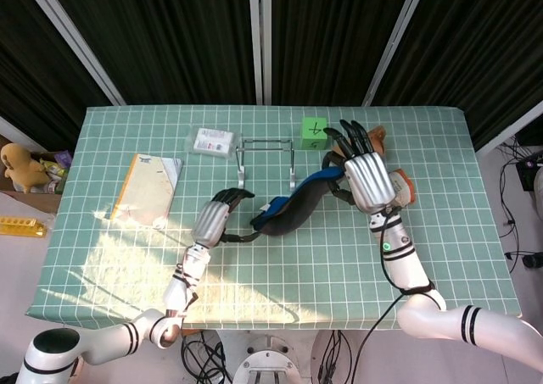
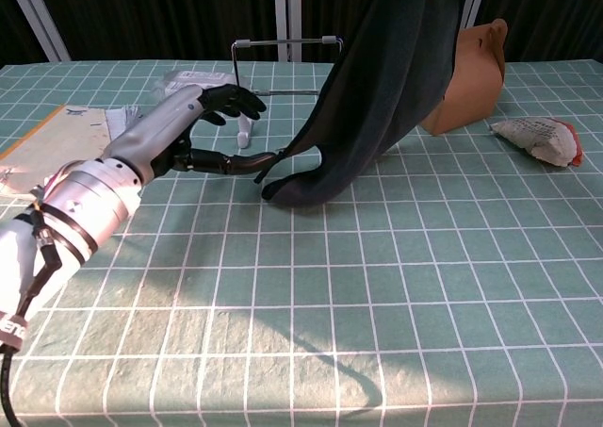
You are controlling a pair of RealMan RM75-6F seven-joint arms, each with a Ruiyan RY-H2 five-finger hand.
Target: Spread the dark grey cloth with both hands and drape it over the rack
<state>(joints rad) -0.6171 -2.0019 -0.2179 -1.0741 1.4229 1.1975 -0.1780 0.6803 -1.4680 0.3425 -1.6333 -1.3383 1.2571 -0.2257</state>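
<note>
The dark grey cloth (image 2: 382,88) hangs from above, its lower end (image 2: 300,189) resting on the table; in the head view it shows as a dark band with a blue inner side (image 1: 297,206). My right hand (image 1: 366,176) holds its upper end raised, to the right of the wire rack (image 1: 265,158). In the chest view that hand is cut off by the top edge. My left hand (image 2: 184,135) reaches in from the left, fingers apart, its thumb tip at the cloth's low corner without gripping it. The rack (image 2: 283,42) stands behind them, upright and bare.
A green cube (image 1: 314,131) and a brown paper box (image 2: 473,73) sit to the right of the rack, with a crumpled packet (image 2: 537,137) further right. A white packet (image 1: 212,141) and a booklet (image 1: 148,187) lie on the left.
</note>
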